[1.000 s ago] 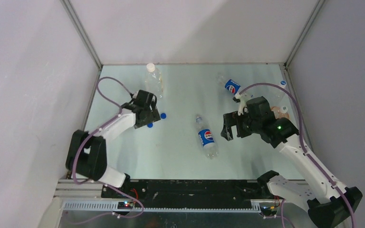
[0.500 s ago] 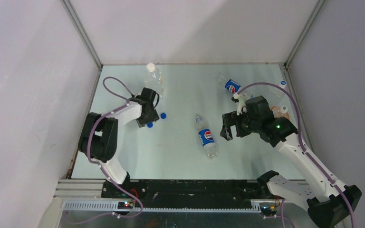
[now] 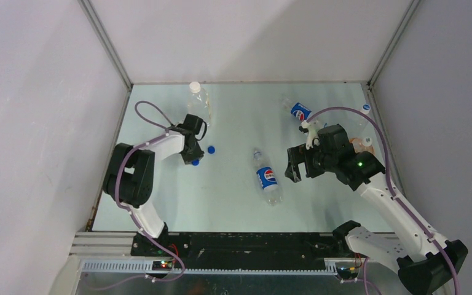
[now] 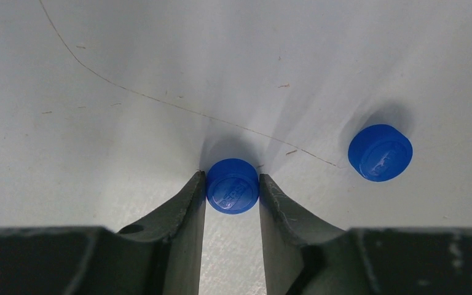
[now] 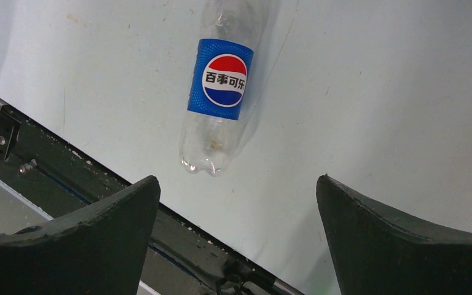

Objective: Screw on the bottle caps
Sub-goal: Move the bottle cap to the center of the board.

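Note:
My left gripper (image 4: 232, 179) is down at the table with both fingers pressed against the sides of a blue bottle cap (image 4: 232, 188), shut on it. A second blue bottle cap (image 4: 380, 152) lies loose just to the right. From above, the left gripper (image 3: 192, 157) covers most of the held cap (image 3: 195, 162), and the other blue cap (image 3: 211, 149) lies beside it. My right gripper (image 5: 237, 179) hangs wide open and empty over the table, near the base of a lying Pepsi bottle (image 5: 221, 80). In the top view the right gripper (image 3: 295, 166) is right of that bottle (image 3: 268, 178).
An upright clear bottle (image 3: 199, 104) with a white cap on it stands behind the left gripper. Another Pepsi bottle (image 3: 299, 111) lies at the back right. More small items (image 3: 364, 142) sit by the right wall. The table's black front rail (image 5: 67, 166) runs below the right gripper.
The left gripper has closed from wide open onto the blue cap, and the left arm's elbow has swung up. The right arm has not moved.

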Controlling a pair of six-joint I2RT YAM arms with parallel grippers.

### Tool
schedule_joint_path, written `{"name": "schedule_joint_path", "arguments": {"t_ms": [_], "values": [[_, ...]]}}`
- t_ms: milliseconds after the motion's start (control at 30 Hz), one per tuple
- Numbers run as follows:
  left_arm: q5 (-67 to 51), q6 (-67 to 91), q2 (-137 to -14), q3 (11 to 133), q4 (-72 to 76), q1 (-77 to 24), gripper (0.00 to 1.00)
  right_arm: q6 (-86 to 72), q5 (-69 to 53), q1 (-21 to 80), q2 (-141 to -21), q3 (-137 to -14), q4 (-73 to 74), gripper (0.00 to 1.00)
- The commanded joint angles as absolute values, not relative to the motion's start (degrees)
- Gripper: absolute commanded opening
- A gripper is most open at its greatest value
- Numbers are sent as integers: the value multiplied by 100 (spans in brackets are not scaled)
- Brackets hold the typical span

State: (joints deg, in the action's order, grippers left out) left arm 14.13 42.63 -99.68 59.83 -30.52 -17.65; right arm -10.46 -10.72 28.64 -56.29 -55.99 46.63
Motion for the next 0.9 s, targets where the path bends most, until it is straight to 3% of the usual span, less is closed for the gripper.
{"name": "schedule_joint_path", "arguments": {"t_ms": [0, 300, 567, 700, 867], "values": [[1162, 4329, -9597, 5898, -3174, -2192, 32, -998, -1094, 2891, -5553, -5596, 4668, 99], [1117, 4747, -9813, 6270, -3083, -3746, 30, -1266, -1163, 2951, -5702, -5348, 4518, 99], [956, 4940, -10226, 6623, -2931, -4467, 33, -1587, -1036, 3216, -5948, -5084, 4218, 99], [853, 5082, -10202, 6427, -2720, -4582, 45, -1719, -933, 3395, -6194, -5034, 4021, 99], [993, 5172, -9774, 6163, -2580, -4601, 76, -1780, -851, 3592, -6519, -5010, 3813, 99]]}}
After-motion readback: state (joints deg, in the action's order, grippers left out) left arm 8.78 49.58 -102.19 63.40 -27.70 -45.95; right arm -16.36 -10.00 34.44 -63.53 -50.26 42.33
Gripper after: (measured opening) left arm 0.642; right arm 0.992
